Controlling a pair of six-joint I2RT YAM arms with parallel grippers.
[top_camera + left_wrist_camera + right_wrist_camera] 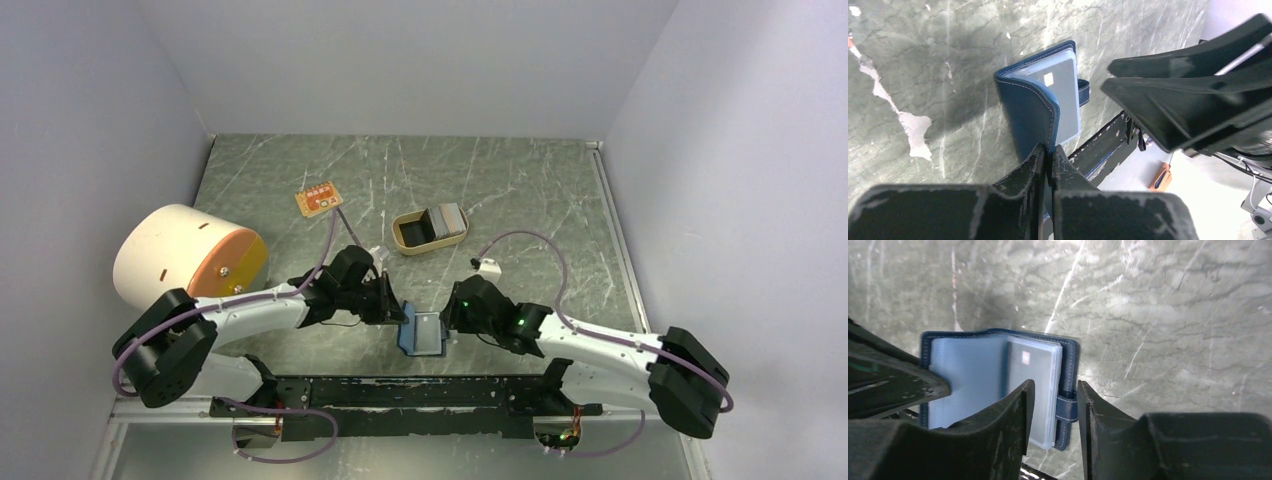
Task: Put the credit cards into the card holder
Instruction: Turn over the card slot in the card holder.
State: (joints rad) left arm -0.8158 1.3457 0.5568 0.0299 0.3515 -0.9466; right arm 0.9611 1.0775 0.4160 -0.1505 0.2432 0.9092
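The card holder [422,334] lies open near the table's front edge, between my two grippers. My left gripper [1049,150] is shut on the edge of its raised navy cover [1030,107]. A grey card [1060,82] with a small white square sits in a clear sleeve inside. My right gripper [1054,390] is open, its fingers either side of the holder's strap tab [1066,407] and right edge [1070,357] without pressing on them. The remaining credit cards [447,218] are stacked in the tan tray [408,240] further back.
A small orange board [318,200] lies at the back left. A large white cylinder with an orange end [185,255] rests at the left, next to my left arm. The black frame rail [420,392] runs just in front of the holder.
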